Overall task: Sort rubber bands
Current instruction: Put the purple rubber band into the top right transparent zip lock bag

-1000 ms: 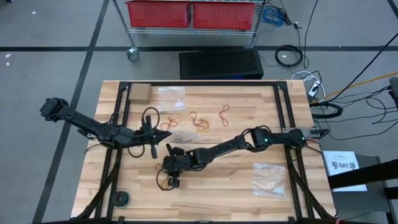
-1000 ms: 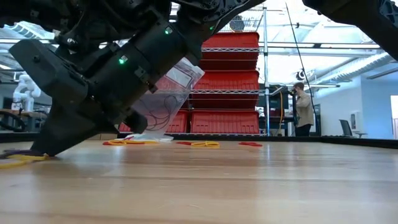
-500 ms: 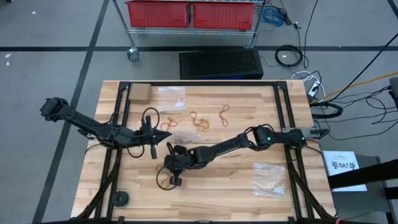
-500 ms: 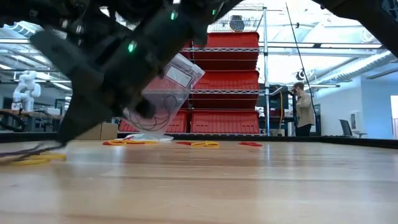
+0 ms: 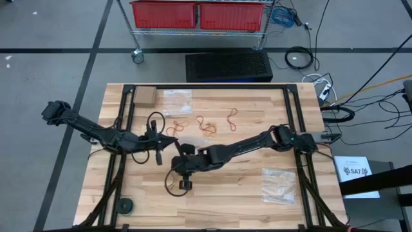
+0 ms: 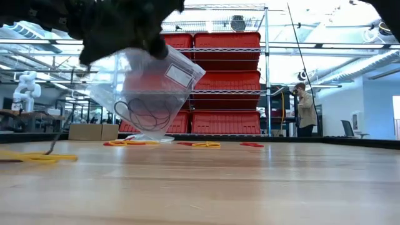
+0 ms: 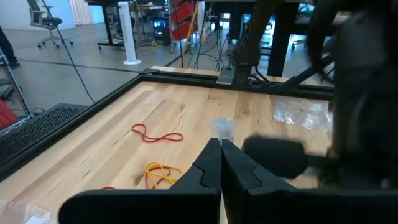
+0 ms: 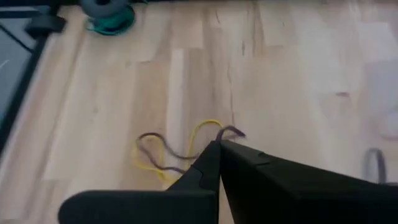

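- The right gripper has its two fingers pressed together at the table's near-left middle, and a dark purplish rubber band curls out right at the tips; it looks pinched there, though the contact itself is hidden by the fingers.
- Just ahead of those tips, flat on the wooden table, lies a tangle of yellow and dark bands, its long axis running crosswise to the fingers.
- The left gripper also has its fingers together, apparently on the clear plastic bag that hangs open-mouthed in the low view with dark loops inside (the grip point is out of sight).
- That bag hangs just beside the right gripper, toward the left arm, so the carry would be short and sideways.
- Farther past both grippers, toward the table's far edge, a red band and a yellow band lie loose, nearer the left arm than the right.
- A second clear bag lies well apart, back along the right arm.
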`<state>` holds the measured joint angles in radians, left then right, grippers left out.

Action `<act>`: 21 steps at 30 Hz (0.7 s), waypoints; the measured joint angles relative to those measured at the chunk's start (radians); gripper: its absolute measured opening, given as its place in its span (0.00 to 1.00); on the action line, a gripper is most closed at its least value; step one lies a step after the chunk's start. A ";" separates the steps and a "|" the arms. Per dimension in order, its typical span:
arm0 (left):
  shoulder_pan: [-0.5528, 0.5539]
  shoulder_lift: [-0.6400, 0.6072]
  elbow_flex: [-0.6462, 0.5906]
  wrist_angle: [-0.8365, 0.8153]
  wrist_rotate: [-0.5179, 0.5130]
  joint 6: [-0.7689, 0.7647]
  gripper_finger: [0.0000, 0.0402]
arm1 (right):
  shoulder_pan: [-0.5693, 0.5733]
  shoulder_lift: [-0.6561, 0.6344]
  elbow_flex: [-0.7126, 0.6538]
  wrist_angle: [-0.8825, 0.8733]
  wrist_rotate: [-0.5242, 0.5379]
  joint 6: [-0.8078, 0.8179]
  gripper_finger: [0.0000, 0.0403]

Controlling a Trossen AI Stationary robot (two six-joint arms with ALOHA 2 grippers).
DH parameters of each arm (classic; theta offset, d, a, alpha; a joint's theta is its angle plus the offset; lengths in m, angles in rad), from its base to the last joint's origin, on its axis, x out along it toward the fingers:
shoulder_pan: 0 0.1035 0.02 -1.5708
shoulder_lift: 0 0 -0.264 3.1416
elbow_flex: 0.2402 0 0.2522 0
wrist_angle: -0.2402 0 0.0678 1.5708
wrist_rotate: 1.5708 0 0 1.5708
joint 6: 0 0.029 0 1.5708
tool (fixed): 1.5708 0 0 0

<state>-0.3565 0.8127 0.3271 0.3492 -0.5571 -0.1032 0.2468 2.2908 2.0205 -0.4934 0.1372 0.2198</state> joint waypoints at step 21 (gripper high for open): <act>-0.033 0.001 0.001 -0.030 0.007 -0.023 0.00 | 0.063 -0.307 0.001 -0.171 0.203 -0.139 0.00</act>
<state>-0.3895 0.8135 0.3279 0.3194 -0.5499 -0.1263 0.3103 1.9842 2.0216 -0.6648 0.3406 0.0805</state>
